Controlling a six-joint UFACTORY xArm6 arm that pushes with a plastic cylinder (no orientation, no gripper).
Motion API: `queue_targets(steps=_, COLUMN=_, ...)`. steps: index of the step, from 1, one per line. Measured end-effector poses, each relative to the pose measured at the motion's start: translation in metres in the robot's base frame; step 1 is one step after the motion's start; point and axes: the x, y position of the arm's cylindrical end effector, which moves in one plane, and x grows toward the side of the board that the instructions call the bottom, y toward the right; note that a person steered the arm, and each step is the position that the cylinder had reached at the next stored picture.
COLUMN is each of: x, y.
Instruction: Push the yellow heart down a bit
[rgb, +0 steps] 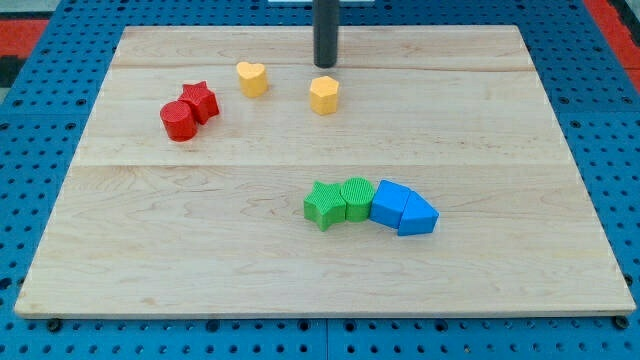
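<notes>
Toward the view's top left of the pale wooden board (200, 260) sits the yellow heart (252, 78), with a red star (200, 100) and red cylinder (178, 121) to its left. A yellow hexagon-like block (324, 95) lies right of it. My tip (326, 65), a bare upright dark rod holding nothing, stands just beyond that block. Blue pegboard (40, 150) surrounds the board.

Wooden board (200, 260) on blue pegboard (40, 150). My tip (326, 66) at far centre, just beyond yellow hexagonal block (324, 95), apart from it. Yellow heart (252, 78) left of that block, near far edge. Red star (200, 100) touching red cylinder (179, 121) at far left. Nearer, right of centre, in a touching row: green star (322, 205), green block (356, 198), blue block (390, 202), blue wedge (418, 216)
</notes>
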Motion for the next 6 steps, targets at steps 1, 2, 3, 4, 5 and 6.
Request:
queue_targets(steps=1, x=-0.001, y=-0.053)
queue_targets(steps=2, x=0.004, y=-0.093)
queue_targets(steps=3, x=0.037, y=-0.096)
queue_targets(steps=4, x=0.073, y=-0.093)
queue_targets(steps=5, x=0.075, y=-0.095)
queue_targets(steps=6, x=0.061, y=-0.128)
